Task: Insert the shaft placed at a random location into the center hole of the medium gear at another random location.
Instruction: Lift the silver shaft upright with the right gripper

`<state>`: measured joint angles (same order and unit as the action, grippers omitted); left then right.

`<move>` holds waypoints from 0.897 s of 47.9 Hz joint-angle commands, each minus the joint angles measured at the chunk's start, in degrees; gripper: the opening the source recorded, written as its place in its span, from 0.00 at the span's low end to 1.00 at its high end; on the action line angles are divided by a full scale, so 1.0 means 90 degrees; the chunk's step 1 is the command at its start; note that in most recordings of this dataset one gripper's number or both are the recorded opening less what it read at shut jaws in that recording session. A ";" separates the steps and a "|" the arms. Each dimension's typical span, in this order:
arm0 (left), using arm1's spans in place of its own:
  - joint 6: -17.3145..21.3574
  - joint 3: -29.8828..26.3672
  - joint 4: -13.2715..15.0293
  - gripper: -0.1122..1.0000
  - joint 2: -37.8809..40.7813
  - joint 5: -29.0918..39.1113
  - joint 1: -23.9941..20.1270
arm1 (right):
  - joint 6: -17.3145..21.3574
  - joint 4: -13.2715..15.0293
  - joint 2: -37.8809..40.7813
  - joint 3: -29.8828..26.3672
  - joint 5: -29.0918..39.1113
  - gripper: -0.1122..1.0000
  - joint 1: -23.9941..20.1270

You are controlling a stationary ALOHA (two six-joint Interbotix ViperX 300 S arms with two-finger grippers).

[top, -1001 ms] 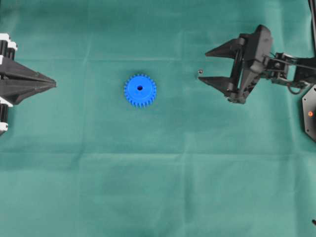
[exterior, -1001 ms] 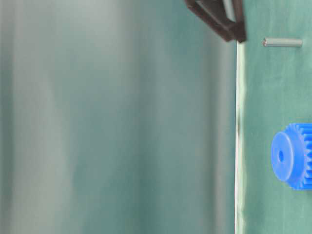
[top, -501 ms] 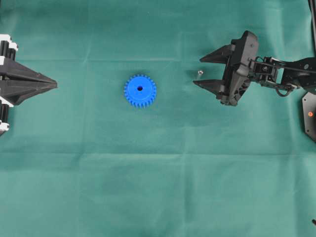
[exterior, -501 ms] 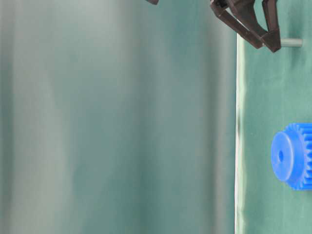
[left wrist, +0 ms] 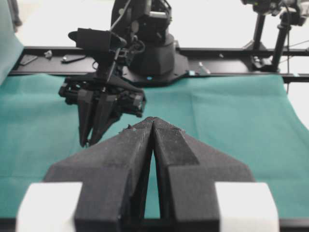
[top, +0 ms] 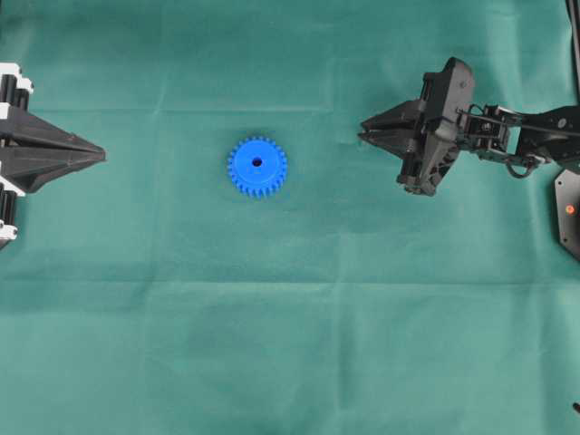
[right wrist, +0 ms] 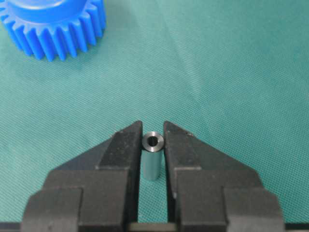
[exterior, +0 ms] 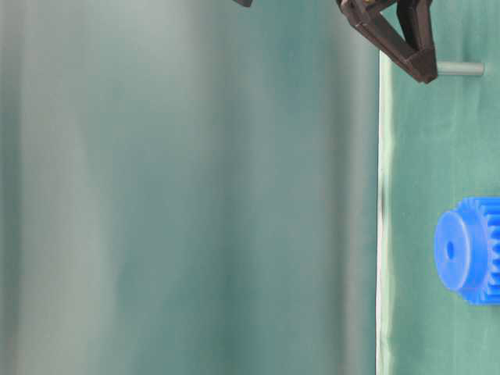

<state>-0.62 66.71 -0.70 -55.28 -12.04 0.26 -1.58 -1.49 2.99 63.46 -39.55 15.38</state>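
The medium gear (top: 257,167) is bright blue and lies flat on the green cloth, its center hole (top: 256,162) facing up. It also shows in the table-level view (exterior: 469,250) and at the top left of the right wrist view (right wrist: 53,24). The shaft (right wrist: 152,154), a small silver pin, stands upright on the cloth between the jaws of my right gripper (right wrist: 153,129), which are closed against its sides. In the overhead view my right gripper (top: 364,136) hides the shaft. The shaft's lower part shows in the table-level view (exterior: 461,69). My left gripper (top: 100,156) is shut and empty at the left edge.
The green cloth (top: 290,317) covers the table. The right arm's black base plate (top: 569,208) sits at the right edge. The right arm and its gripper (left wrist: 91,140) show across the table in the left wrist view.
My right gripper's jaws, open on either side of the shaft half a second ago, have closed on it. The gear and the left arm have not moved.
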 commanded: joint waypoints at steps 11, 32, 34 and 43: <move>-0.0010 -0.0127 -0.0010 0.10 0.0039 0.0020 -0.0020 | -0.0029 0.0020 -0.0303 -0.0137 0.0098 0.22 -0.0039; -0.0010 -0.0137 -0.0010 0.10 0.0010 0.0039 -0.0020 | -0.0059 0.0020 -0.1846 -0.0791 0.2500 0.22 -0.0098; -0.0010 -0.0137 -0.0010 0.10 0.0010 0.0039 -0.0020 | -0.0059 0.0020 -0.1895 -0.0820 0.2588 0.22 -0.0117; -0.0010 -0.0137 -0.0010 0.10 0.0029 0.0039 -0.0020 | -0.0059 0.0020 -0.1865 -0.0840 0.2617 0.22 -0.0127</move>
<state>-0.70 66.62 -0.70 -55.37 -11.43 0.18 -1.58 -1.23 -13.10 57.39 -16.17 14.33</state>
